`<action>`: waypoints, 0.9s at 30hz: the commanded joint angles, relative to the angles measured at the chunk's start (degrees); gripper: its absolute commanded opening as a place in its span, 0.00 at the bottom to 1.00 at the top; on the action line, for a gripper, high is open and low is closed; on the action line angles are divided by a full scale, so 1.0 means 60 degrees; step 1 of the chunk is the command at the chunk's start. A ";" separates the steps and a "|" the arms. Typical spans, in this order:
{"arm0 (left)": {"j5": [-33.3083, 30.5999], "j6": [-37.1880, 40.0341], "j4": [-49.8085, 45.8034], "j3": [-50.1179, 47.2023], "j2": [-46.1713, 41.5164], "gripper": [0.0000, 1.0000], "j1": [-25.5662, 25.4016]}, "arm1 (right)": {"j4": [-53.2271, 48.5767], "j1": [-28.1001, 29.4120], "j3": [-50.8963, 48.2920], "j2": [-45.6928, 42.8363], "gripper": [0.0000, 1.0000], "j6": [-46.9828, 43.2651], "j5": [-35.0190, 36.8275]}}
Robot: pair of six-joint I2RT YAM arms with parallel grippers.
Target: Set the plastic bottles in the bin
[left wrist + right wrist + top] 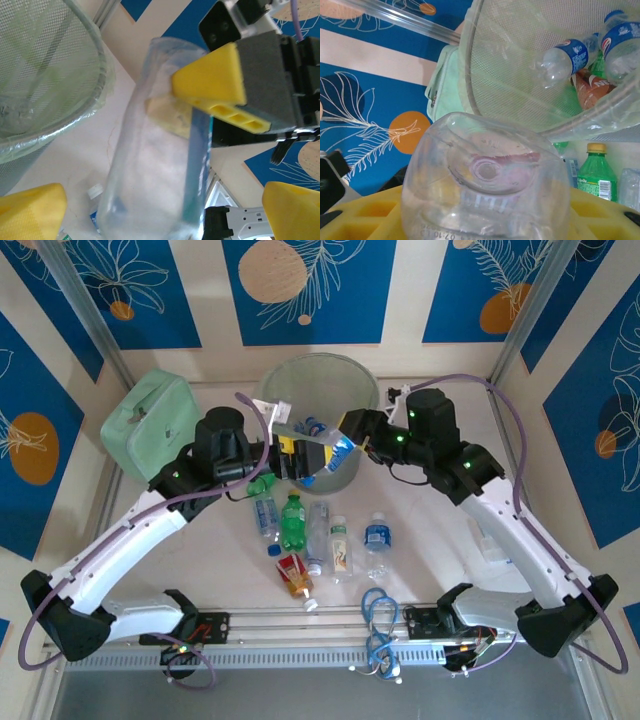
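My right gripper [345, 443] is shut on a clear plastic bottle with a blue label [333, 458], holding it in the air over the bin's mouth. The bottle's base [485, 180] sits between my right gripper's [485, 222] yellow fingers. My left gripper [298, 460] is open, its fingers wide on either side of that same bottle [155, 165] without touching it. The right gripper's yellow finger [215, 82] presses the bottle's side. The bin [275, 380] is a round translucent bucket, and several bottles [565, 60] lie inside it.
Several bottles lie on the table between the arms: a green one [293, 521], clear ones [318, 532], a blue-labelled one [377, 540] and a red-labelled one [295, 575]. A mint-green case [150, 420] stands left of the bin. Blue cables [378, 615] lie near the front rail.
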 commanded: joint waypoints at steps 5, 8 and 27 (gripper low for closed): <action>-0.0059 0.0389 0.0123 0.0363 0.0226 0.94 -0.0100 | 0.0242 0.0272 0.0614 0.0303 0.55 -0.0104 0.0116; -0.0181 0.0673 -0.0319 0.0596 0.0327 0.91 -0.0183 | 0.0328 0.0356 0.0677 0.0362 0.55 -0.0103 0.0102; -0.1384 0.2170 -0.1623 0.1293 0.0504 0.65 -0.0770 | 0.0285 0.0437 0.0987 0.0682 0.55 -0.0038 0.0021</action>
